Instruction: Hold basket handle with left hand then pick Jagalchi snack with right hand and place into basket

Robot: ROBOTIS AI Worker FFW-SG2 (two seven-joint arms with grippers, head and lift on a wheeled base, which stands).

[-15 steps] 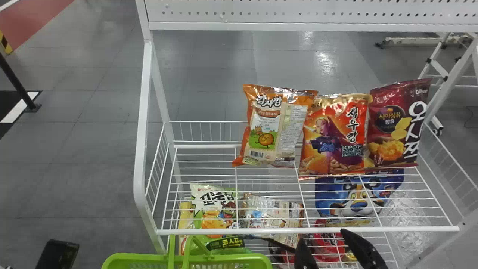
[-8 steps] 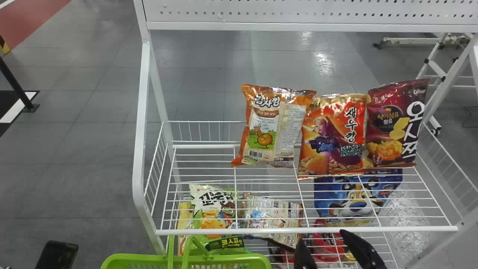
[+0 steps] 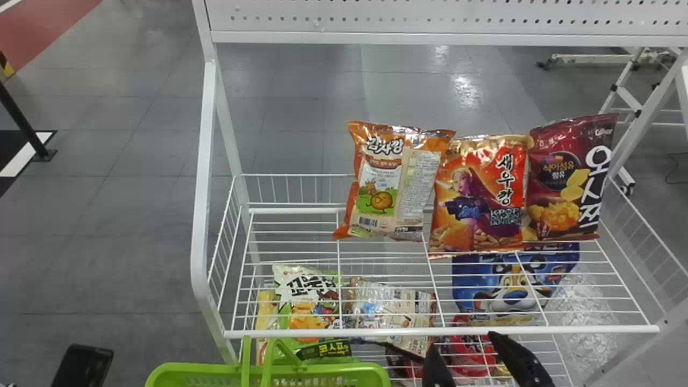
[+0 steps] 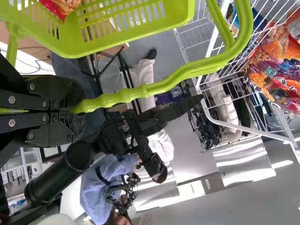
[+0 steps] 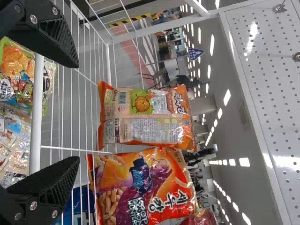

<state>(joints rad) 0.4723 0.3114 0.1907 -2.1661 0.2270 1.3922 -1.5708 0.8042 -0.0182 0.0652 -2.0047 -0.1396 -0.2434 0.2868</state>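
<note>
The left arm (image 3: 83, 366) is extending low on the left, while the left gripper (image 4: 78, 107) is clamping firmly. The right gripper (image 3: 464, 341) is pointing forward, holding its fingers wide apart.

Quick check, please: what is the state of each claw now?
Left claw: closed on the green basket handle.
Right claw: open, holding nothing.

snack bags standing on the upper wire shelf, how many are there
3, side by side: orange-and-white bag at left, red-orange bag in the middle, maroon bag at right. Another could hide behind.
</note>
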